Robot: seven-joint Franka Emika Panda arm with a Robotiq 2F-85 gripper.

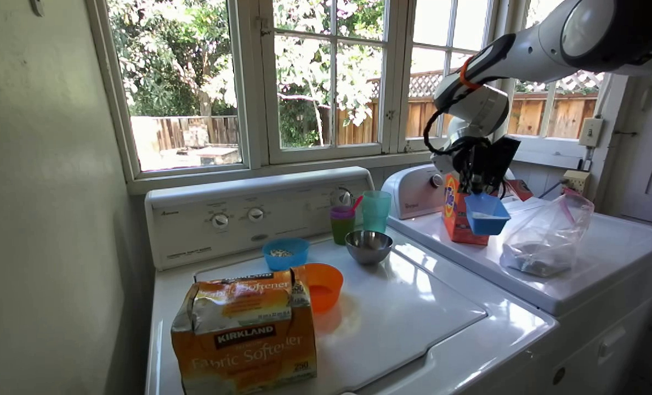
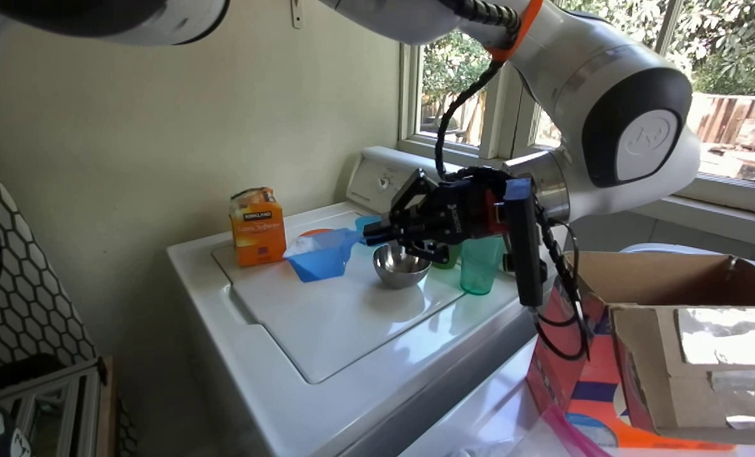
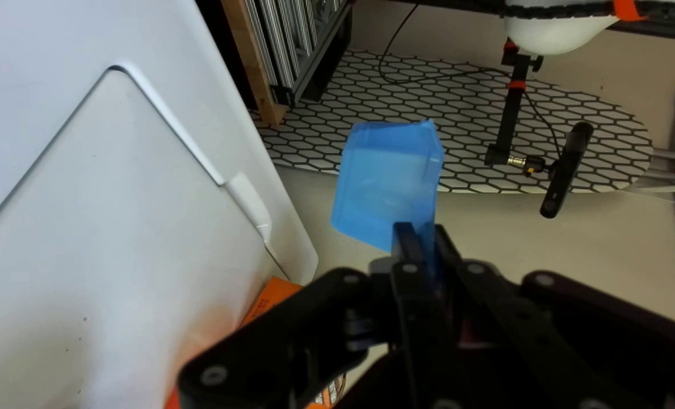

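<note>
My gripper point(image 2: 374, 235) is shut on the handle of a blue scoop point(image 2: 321, 259). The scoop holds white powder and hangs in the air above the white machine tops. In an exterior view, the scoop point(image 1: 487, 215) shows below the gripper point(image 1: 478, 189), in front of the orange detergent box. In the wrist view, the scoop point(image 3: 387, 182) sticks out beyond the fingertips of the gripper point(image 3: 423, 236). A metal bowl point(image 2: 400, 271) stands on the machine top off to one side of the gripper. It shows empty in an exterior view point(image 1: 368, 248).
Near the metal bowl stand a teal cup point(image 1: 376, 211), a green cup point(image 1: 342, 227), a blue bowl point(image 1: 287, 255) with pale bits and an orange bowl point(image 1: 328, 285). A Kirkland box point(image 1: 249, 345), the orange detergent box point(image 1: 460, 225) and a plastic bag point(image 1: 550, 236) stand around.
</note>
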